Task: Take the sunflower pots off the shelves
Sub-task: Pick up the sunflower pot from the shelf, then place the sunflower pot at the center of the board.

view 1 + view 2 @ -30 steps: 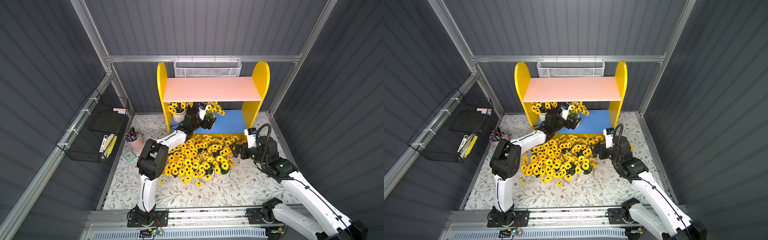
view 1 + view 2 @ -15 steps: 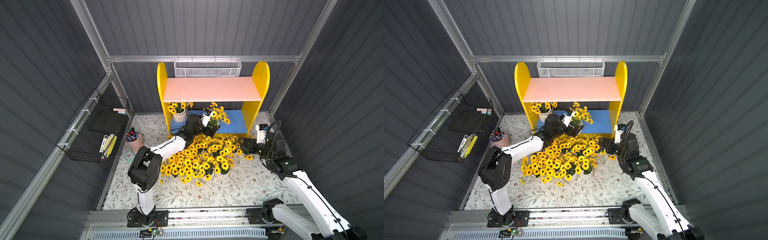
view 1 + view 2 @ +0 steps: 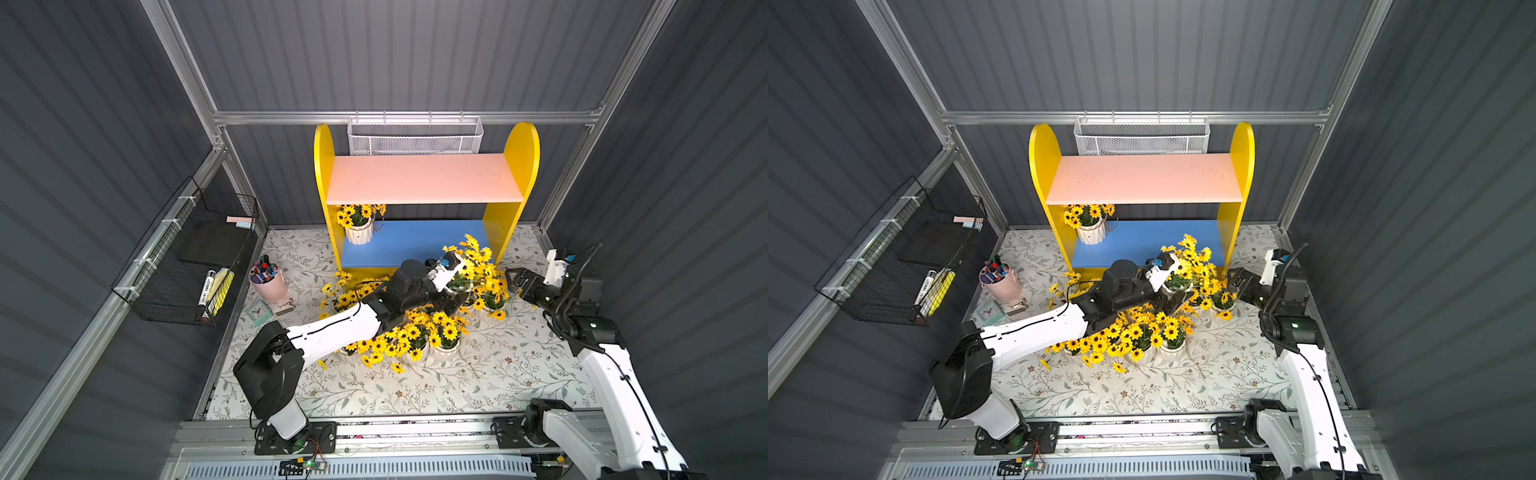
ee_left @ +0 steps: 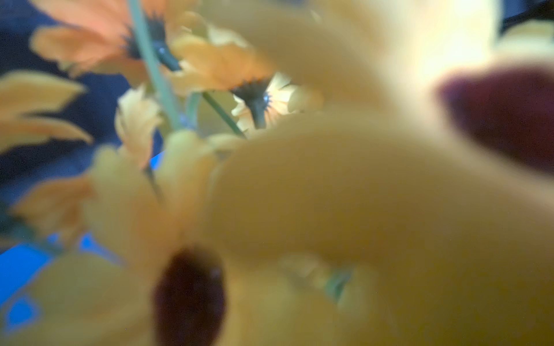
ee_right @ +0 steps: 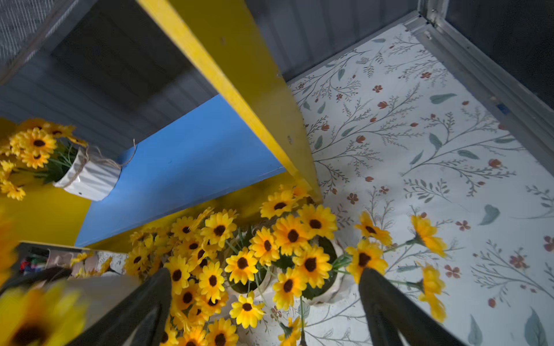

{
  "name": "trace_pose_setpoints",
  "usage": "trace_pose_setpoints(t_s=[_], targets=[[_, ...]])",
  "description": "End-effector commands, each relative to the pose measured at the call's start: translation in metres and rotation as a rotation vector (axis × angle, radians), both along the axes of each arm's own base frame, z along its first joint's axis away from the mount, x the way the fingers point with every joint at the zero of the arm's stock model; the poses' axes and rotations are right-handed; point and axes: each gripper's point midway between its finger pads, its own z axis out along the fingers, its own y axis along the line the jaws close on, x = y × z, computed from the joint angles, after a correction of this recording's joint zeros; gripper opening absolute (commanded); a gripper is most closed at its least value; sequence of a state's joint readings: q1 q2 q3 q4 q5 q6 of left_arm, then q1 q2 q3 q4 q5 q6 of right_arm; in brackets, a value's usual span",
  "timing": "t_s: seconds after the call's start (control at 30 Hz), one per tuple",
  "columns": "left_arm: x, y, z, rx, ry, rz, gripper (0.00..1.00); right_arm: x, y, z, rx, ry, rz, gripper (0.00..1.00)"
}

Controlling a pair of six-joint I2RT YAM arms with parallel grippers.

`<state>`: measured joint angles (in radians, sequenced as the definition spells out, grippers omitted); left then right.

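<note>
One pot stands on the shelves in both top views. It is upright at the far left end of the blue lower board, close against the yellow side panel. The pink upper board holds none.

My left end effector is out in front of the shelves, near their right panel, above the cluster of pots on the counter. Its jaws are spread wide around a second pot, which sits tilted with its blooms leaning toward the shelves. I judge that pot gripped rather than let go. The left wrist view shows only blurred petals.

My right end effector is released and empty, jaws wide apart, hovering just beside the right edge of the cluster.

For the coming move, the shelf pot lies back and to the left of both end effectors, under the upper board. The left arm is the nearer one, so I would reach in level from the front.

By count: two arms, one pot on the shelves, one carried. The pots on the counter overlap too much to count.
</note>
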<state>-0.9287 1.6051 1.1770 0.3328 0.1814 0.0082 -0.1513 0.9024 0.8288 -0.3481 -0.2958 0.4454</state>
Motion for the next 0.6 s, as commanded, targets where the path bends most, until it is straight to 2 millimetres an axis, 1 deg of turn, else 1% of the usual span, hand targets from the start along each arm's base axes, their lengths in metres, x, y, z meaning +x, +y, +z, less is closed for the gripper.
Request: trace_pose_setpoints(t_s=[0.0,0.1,0.2,0.23,0.3,0.37,0.47,0.53,0.57], targets=[[-0.034,-0.007,0.035,-0.064,-0.083,-0.031,0.0,-0.006,-0.008,-0.002,0.128,0.001,-0.013,0.99],[-0.057,-0.021,0.018,-0.069,-0.048,-0.053,0.0,-0.009,-0.029,0.0,0.192,-0.02,-0.071,0.99],[-0.077,-0.038,-0.01,-0.068,-0.014,-0.064,0.0,-0.013,-0.051,0.0,0.242,-0.045,-0.133,0.99],[-0.08,-0.043,-0.02,-0.057,-0.012,-0.055,0.0,-0.014,-0.057,0.0,0.261,-0.052,-0.147,0.99],[-0.083,-0.049,-0.037,-0.058,-0.024,-0.024,0.0,-0.016,-0.068,0.0,0.295,-0.063,-0.183,0.99],[-0.079,-0.054,-0.054,-0.068,-0.015,0.004,0.0,-0.016,-0.075,0.002,0.315,-0.085,-0.201,0.99],[-0.078,-0.077,-0.074,-0.074,0.007,-0.021,0.0,-0.015,-0.077,0.005,0.325,-0.094,-0.198,0.99],[-0.075,-0.091,-0.082,-0.092,0.008,-0.015,0.0,-0.015,-0.077,0.007,0.334,-0.1,-0.196,0.99],[-0.071,-0.097,-0.093,-0.09,0.011,-0.005,0.0,-0.014,-0.077,0.007,0.339,-0.104,-0.196,0.99]])
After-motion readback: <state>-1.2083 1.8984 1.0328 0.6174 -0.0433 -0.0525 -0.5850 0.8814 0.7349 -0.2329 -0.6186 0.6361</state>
